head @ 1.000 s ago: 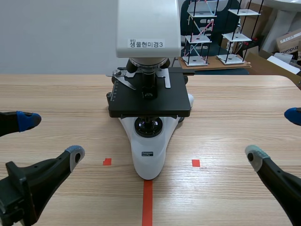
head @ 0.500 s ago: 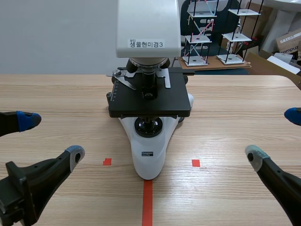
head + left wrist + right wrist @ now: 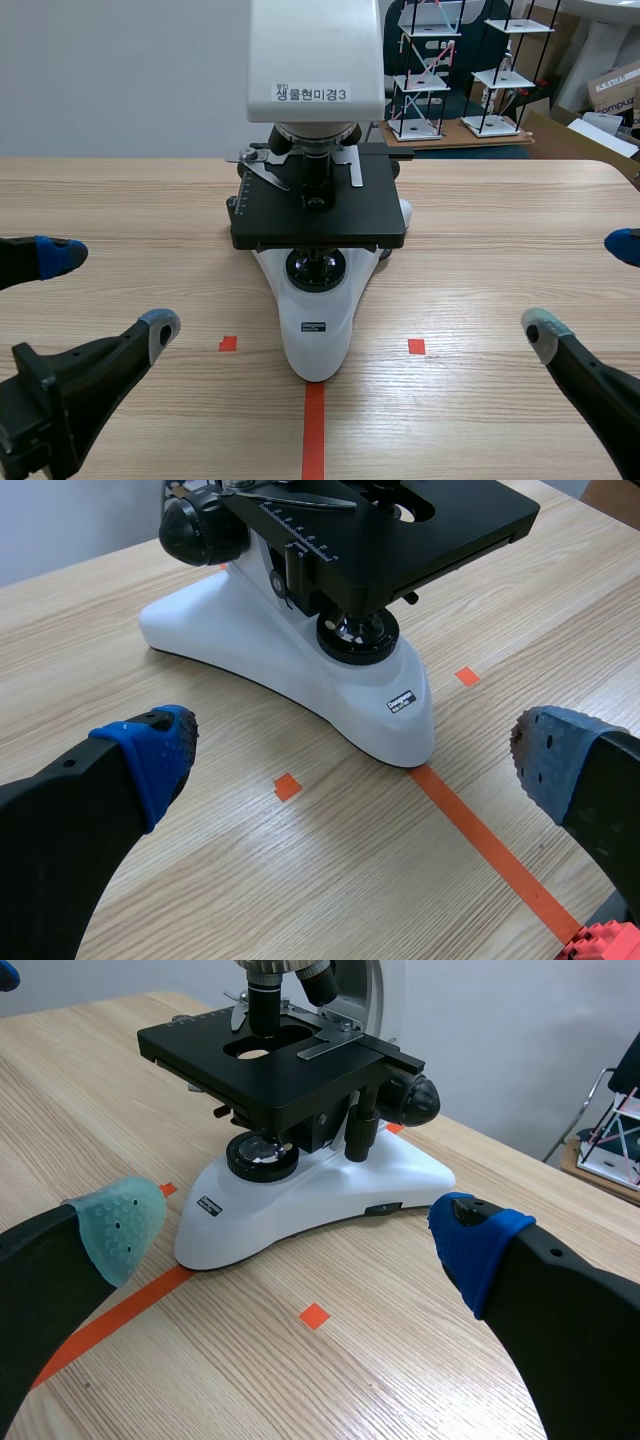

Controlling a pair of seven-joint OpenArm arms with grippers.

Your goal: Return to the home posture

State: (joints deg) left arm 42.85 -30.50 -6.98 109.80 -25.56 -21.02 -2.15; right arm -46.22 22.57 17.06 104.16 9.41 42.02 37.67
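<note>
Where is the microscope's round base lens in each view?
Scene view: base lens at centre, under the black stage.
Left wrist view: base lens ahead of the open left gripper, under the stage.
Right wrist view: base lens ahead of the open right gripper.
Shared landmark: the black label on the white base.

The scene view looks from between the two arms, low over the near edge of the tabletop [image 3: 500, 230]. It faces straight across at the front of the microscope [image 3: 318, 230], which stands close and fills the middle. The left wrist view sits just behind the left pincer [image 3: 110, 290], looking forward and down at the microscope from its left front. The right wrist view mirrors this behind the right pincer [image 3: 582, 288]. All three share the microscope's lower half and the orange-red tape line [image 3: 313, 430].
</note>
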